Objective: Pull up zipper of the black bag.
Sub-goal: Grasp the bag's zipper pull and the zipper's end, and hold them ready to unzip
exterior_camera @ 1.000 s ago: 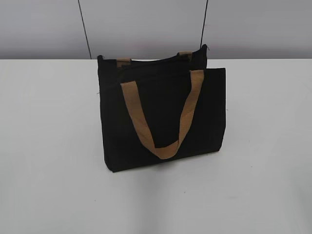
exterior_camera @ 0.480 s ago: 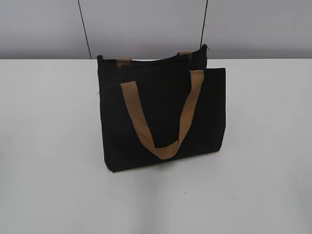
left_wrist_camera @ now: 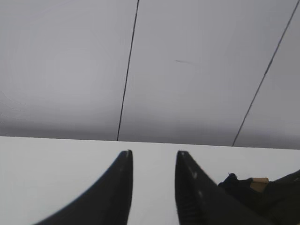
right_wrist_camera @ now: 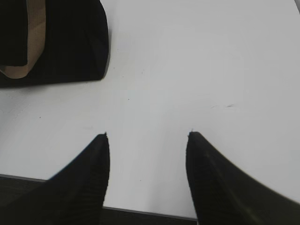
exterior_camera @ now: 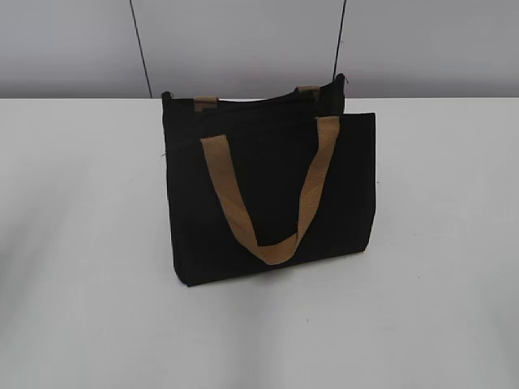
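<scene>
The black bag [exterior_camera: 272, 194] stands upright in the middle of the white table, a tan handle [exterior_camera: 272, 243] hanging down its front. Its top edge [exterior_camera: 251, 101] carries the zipper, but the metal pull tab does not show. Neither gripper shows in the exterior view. In the left wrist view my left gripper [left_wrist_camera: 153, 153] is open and empty, with a corner of the bag [left_wrist_camera: 272, 197] at the lower right. In the right wrist view my right gripper [right_wrist_camera: 147, 135] is open and empty over the table near its front edge; the bag's lower corner [right_wrist_camera: 70, 47] lies at the upper left.
The white table [exterior_camera: 81, 284] stretches around the bag on all sides. A grey panelled wall [exterior_camera: 243, 40] with dark seams stands behind it. The table's front edge [right_wrist_camera: 145, 213] shows in the right wrist view.
</scene>
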`<control>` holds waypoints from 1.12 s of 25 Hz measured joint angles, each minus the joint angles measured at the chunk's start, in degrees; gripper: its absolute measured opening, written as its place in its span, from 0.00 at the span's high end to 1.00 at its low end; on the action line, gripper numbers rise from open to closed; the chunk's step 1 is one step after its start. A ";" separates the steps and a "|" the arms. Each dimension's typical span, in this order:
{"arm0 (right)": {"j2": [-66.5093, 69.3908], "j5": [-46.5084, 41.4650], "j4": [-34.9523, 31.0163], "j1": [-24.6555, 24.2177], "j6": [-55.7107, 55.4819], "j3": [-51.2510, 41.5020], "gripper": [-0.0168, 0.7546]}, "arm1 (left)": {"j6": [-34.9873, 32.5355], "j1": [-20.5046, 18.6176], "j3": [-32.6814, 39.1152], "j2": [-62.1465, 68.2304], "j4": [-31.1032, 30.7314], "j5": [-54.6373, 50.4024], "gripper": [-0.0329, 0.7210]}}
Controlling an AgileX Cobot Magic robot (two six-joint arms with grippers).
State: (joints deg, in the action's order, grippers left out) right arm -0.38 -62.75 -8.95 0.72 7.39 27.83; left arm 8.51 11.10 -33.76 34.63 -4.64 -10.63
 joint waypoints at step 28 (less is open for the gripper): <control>0.00 0.00 0.00 0.00 0.00 0.00 0.45 | -0.04 9.17 0.00 36.05 -1.85 27.88 0.64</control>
State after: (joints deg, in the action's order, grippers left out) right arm -0.38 -62.75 -8.95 0.72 7.39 27.83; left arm 8.46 20.27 -33.76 70.68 -6.49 17.25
